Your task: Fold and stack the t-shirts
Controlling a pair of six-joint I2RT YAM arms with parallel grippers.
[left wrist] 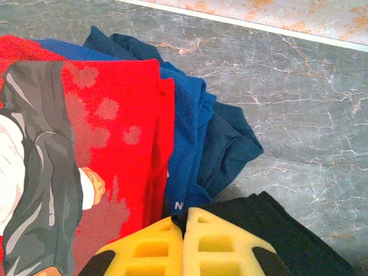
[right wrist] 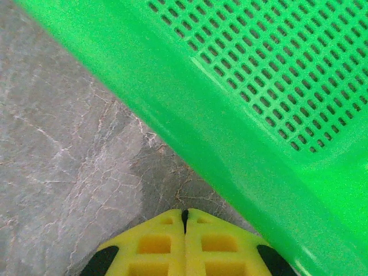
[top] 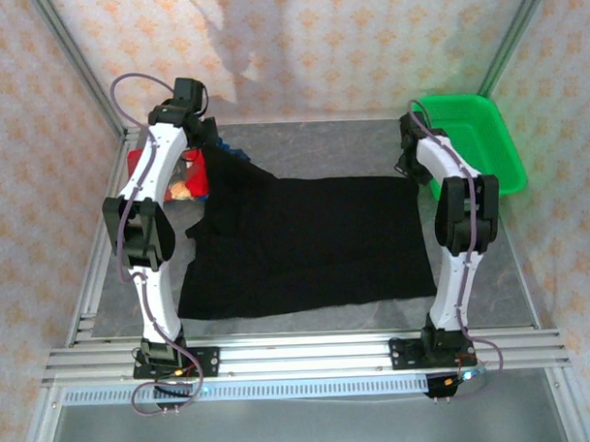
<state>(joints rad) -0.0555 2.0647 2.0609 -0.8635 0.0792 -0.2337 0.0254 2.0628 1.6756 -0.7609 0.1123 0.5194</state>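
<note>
A large black t-shirt [top: 306, 245] lies spread flat across the middle of the table, its far-left part pulled up toward the back left. My left gripper [top: 207, 137] is there, and in the left wrist view its yellow fingertips [left wrist: 184, 221] are shut on a pinch of the black t-shirt [left wrist: 299, 241]. Just beyond it lie a folded red t-shirt with a cartoon print [left wrist: 115, 115] and a crumpled blue t-shirt [left wrist: 190, 121]. My right gripper [right wrist: 184, 214] is shut, close beside the basket, on the black shirt's far-right corner [top: 412, 168].
A green plastic mesh basket [top: 506, 160] stands at the back right; its wall [right wrist: 230, 138] runs right next to the right fingers. Patterned walls and metal frame posts close in the table. Bare grey table shows in front of the black shirt.
</note>
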